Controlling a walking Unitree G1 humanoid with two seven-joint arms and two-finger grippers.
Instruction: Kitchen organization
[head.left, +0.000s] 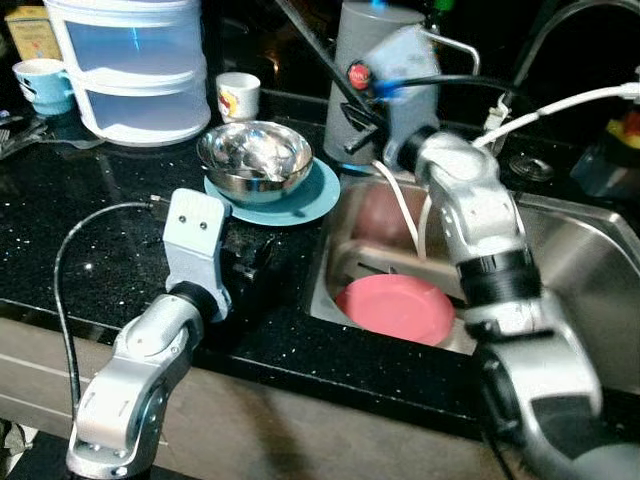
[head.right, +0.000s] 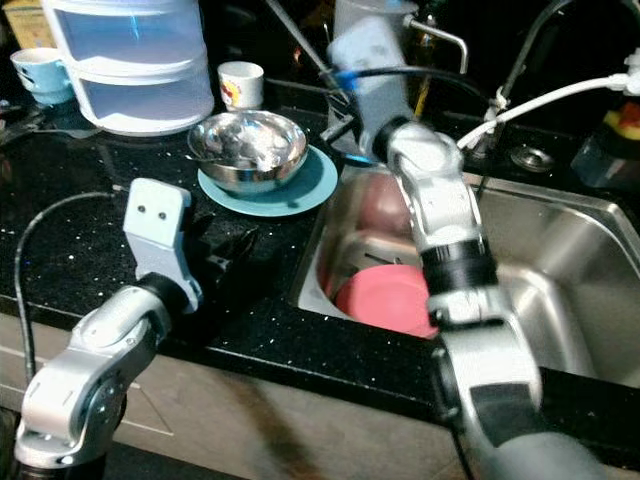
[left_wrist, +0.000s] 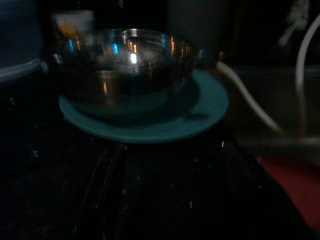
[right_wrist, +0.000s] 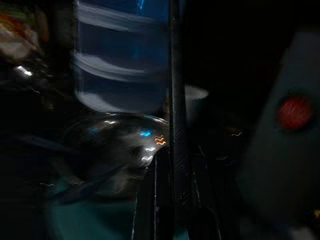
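A steel bowl (head.left: 254, 158) stands on a teal plate (head.left: 300, 203) on the black counter, just left of the sink. A pink plate (head.left: 396, 308) lies in the sink basin. My left gripper (head.left: 252, 264) rests low over the counter, short of the teal plate and pointing at it, open with nothing between its fingers. In the left wrist view the bowl (left_wrist: 125, 65) and teal plate (left_wrist: 150, 125) sit straight ahead. My right gripper (head.left: 357, 122) is raised behind the sink's back left corner, beside a grey jug (head.left: 365, 50), to the right of the bowl (right_wrist: 120, 145).
A stacked translucent container (head.left: 130, 65), a small white cup (head.left: 238, 95) and a light blue cup (head.left: 42, 82) stand at the back left. The steel sink (head.left: 585, 265) has a faucet (head.left: 555, 35) behind it, and a white hose (head.left: 560, 105) runs into the basin.
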